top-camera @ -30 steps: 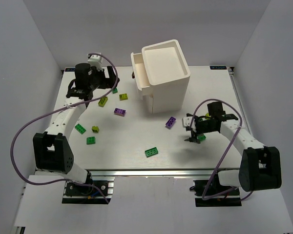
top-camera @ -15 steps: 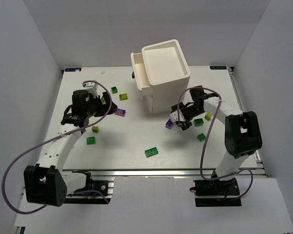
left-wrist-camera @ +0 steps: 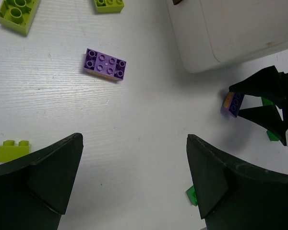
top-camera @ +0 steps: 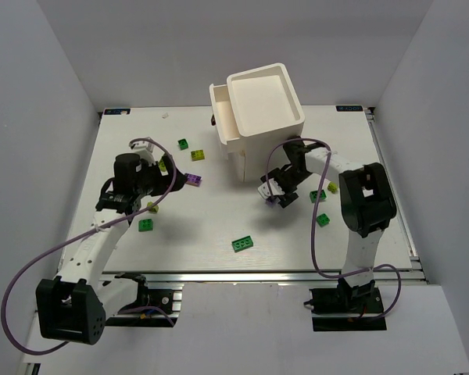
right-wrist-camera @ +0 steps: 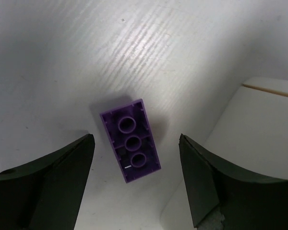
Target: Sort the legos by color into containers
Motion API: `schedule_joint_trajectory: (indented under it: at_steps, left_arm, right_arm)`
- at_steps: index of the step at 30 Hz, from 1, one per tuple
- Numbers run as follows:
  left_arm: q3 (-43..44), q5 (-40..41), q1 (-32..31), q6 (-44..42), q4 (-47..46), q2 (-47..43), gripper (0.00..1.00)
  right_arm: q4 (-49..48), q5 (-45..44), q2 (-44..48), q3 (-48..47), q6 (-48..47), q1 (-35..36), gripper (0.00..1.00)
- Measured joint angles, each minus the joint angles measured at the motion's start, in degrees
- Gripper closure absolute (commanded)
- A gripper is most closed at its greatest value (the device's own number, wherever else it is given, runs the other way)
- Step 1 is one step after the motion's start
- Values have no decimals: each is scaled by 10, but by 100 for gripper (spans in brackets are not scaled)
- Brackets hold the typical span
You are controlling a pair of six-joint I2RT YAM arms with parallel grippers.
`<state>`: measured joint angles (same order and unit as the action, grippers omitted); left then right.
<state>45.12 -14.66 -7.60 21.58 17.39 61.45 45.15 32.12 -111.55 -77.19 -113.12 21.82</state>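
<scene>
Purple lego (right-wrist-camera: pixel 130 140): hollow underside up, between the spread fingers of my right pincer (right-wrist-camera: pixel 135 141), just beside the white cabinet (top-camera: pixel 270 125). Top drawer (top-camera: pixel 221 117): pulled out leftward. Other legos (top-camera: pixel 242 244): scattered across the bench (top-camera: pixel 203 226).

Legos (top-camera: pixel 242 244) lie left and right of the cabinet (top-camera: pixel 266 101) (mostly left).

Cabinet (right-wrist-camera: pixel 259 143) just beside purple lego (right-wrist-camera: pixel 130 140); open tbl (right-wrist-camera: pixel 62 57) opp. side.

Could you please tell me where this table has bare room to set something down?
Bare: the far right corner between the cabinet and the table edge, and the middle strip between the purple brick by the left hand and the right hand. Crowded: bricks cluster around the left hand and right of the right hand.
</scene>
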Motion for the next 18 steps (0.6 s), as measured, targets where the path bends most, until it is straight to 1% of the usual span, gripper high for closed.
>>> schedule_joint_trajectory:
  at_steps: [1, 2, 5, 7, 10, 12, 13, 14, 16, 17, 18]
  left_arm:
    - [-2, 0, 0, 2, 0, -3, 2]
    - [-5, -1, 0, 3, 1, -6, 2]
    - [-9, -2, 0, 7, 5, -14, 2]
    - [-12, -3, 0, 10, 5, -19, 2]
    - [-19, -7, 0, 16, 2, -25, 2]
    - [-27, -10, 0, 20, -3, -25, 2]
    - [-31, -11, -1, 23, -5, -24, 2]
    - [-35, -11, -1, 25, -7, -23, 2]
    - [-37, -13, -1, 28, -9, -16, 2]
    - [-37, -14, -1, 29, -12, -13, 2]
    - [-37, -15, -1, 30, -15, -9, 2]
  right_arm:
    - [5, -5, -2, -2, 0, 3, 26]
    - [12, -9, -4, -6, 0, 6, 31]
    - [32, -27, -12, -15, -2, 12, 38]
    - [39, -39, -14, -15, -2, 14, 40]
    - [43, -47, -12, -7, -3, 15, 46]
    - [43, -49, -4, 5, -2, 15, 51]
    - [42, -48, 1, 13, -2, 15, 55]
    - [43, -49, 7, 22, 2, 15, 64]
    - [43, -49, 16, 31, 14, 15, 72]
    - [45, -49, 17, 35, 22, 15, 78]
    - [46, -48, 19, 36, 34, 15, 81]
